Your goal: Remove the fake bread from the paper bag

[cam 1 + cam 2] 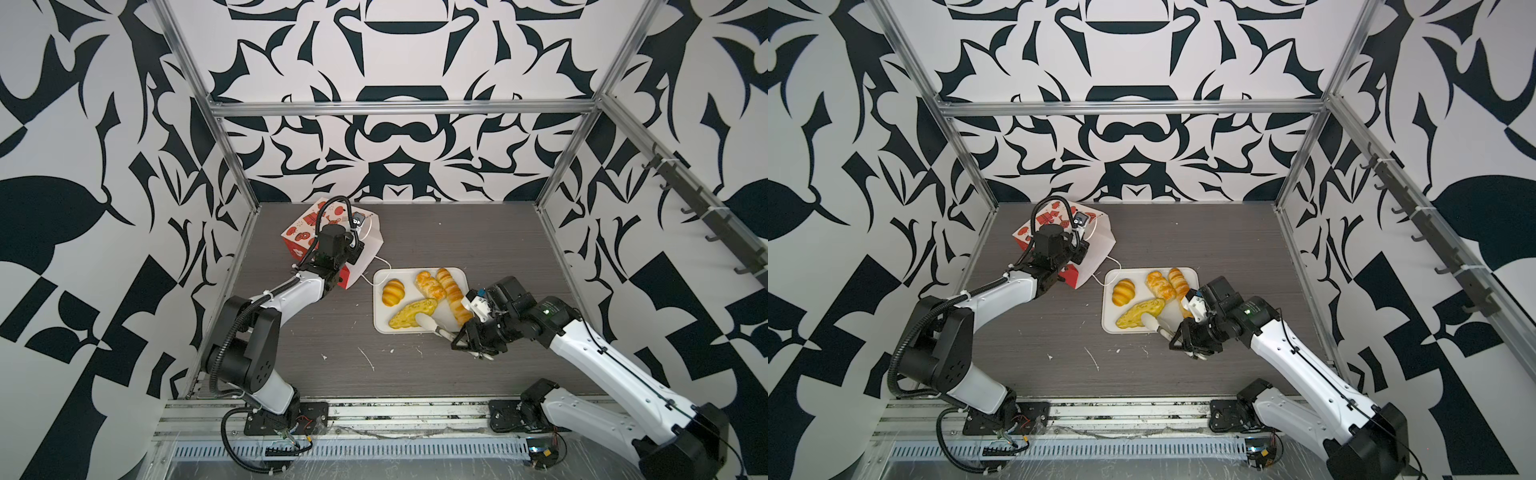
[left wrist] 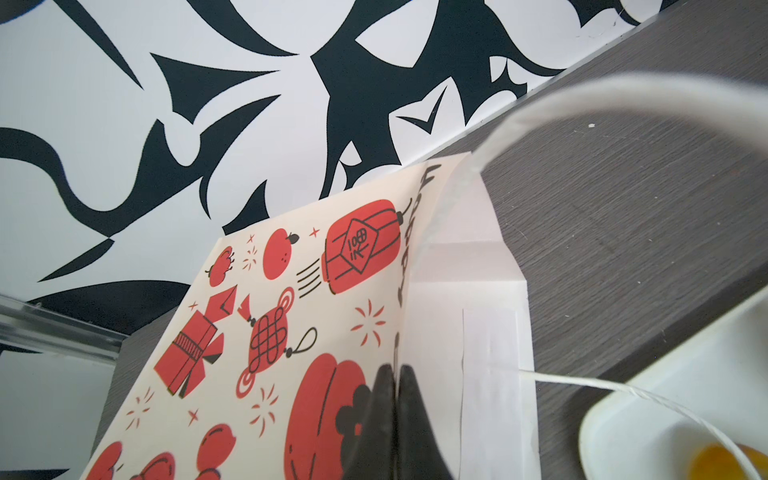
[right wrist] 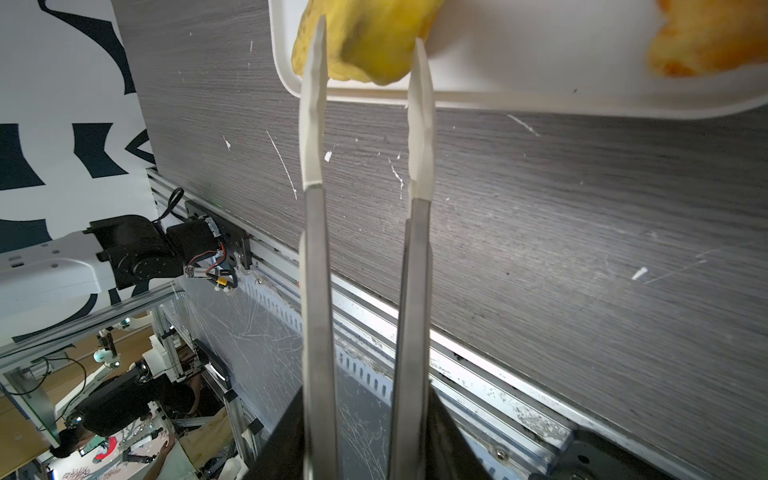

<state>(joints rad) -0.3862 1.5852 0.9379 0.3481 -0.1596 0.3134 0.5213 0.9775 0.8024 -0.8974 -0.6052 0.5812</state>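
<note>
I have my left tool (image 2: 395, 376) pinched shut on the paper bag (image 2: 291, 316) rim, my right tool (image 1: 471, 347) gripping tongs (image 1: 434, 328) whose parted tips straddle a flat yellow pastry (image 1: 413, 312), with four fake bread (image 1: 392, 292) pieces on the white tray (image 1: 384, 324).

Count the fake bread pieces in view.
4, all on the white tray: croissant left, braided piece middle, long loaf right, flat yellow pastry at the near edge. The paper bag may hide more.

I see a dark wood-grain desk (image 1: 457, 237), flecked with white scuffs (image 1: 368, 359) toward its front. Directly on it — the paper bag (image 1: 372, 251) at far left, and a white tray (image 1: 379, 311) just beside it.
</note>
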